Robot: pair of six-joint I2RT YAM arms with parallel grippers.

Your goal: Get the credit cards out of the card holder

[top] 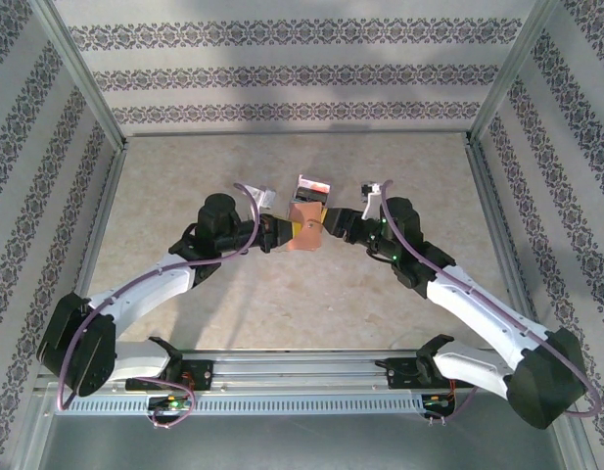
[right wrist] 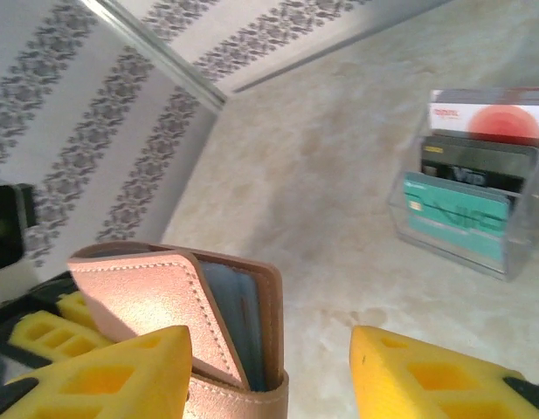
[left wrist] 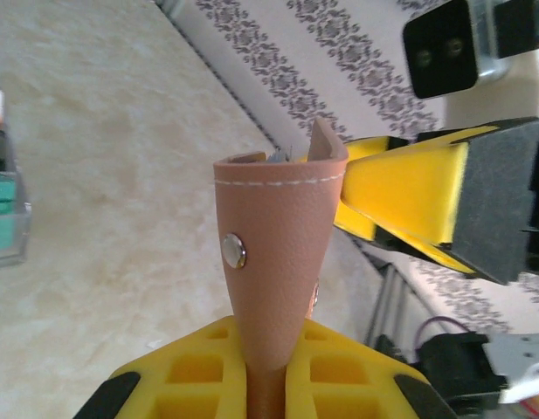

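Observation:
The brown card holder (top: 303, 236) hangs above the table's middle between both grippers. My left gripper (left wrist: 267, 349) is shut on its lower end, and the holder (left wrist: 273, 262) rises from the yellow fingers (left wrist: 199, 371) with a metal snap on its side. A thin grey edge peeks from its top opening. My right gripper (right wrist: 269, 342) is open; the holder (right wrist: 177, 305) lies by its left finger (right wrist: 112, 375), flap ajar, blue-grey inside showing. Three credit cards (right wrist: 466, 175), red-white, black and teal, stand in a clear rack (top: 311, 189).
The clear rack (right wrist: 514, 253) stands on the beige tabletop (top: 184, 176) just behind the grippers, and shows at the left edge (left wrist: 7, 209) of the left wrist view. Patterned walls with metal frame posts (top: 86, 78) enclose the table on three sides.

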